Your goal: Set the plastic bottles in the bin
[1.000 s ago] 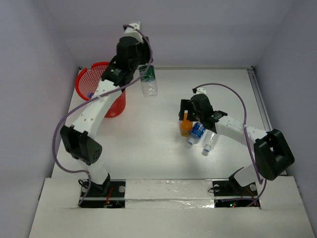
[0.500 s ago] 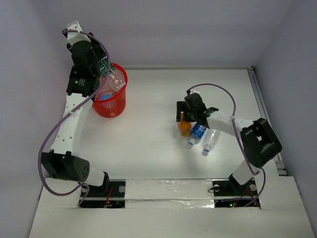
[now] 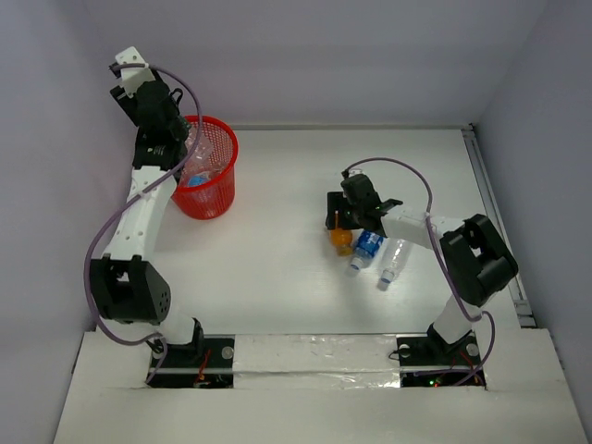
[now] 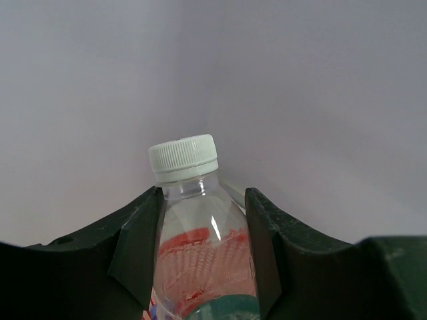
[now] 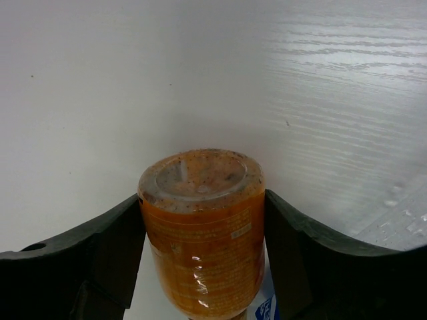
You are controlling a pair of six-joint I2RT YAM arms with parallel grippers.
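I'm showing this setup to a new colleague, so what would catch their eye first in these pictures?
The red bin at the table's far left, with the left end effector gripping a white-capped clear bottle above it. Next, the orange bottle right of centre, bracketed by the right end effector, with two more bottles beside it.

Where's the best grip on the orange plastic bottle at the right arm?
Likely mid-length on the round barrel of the orange plastic bottle, squeezed across its width and approached along its axis from the wrist end. The sides there run straight and parallel, the right gripper straddles them, and the blue-labelled clear bottle crowds one side.
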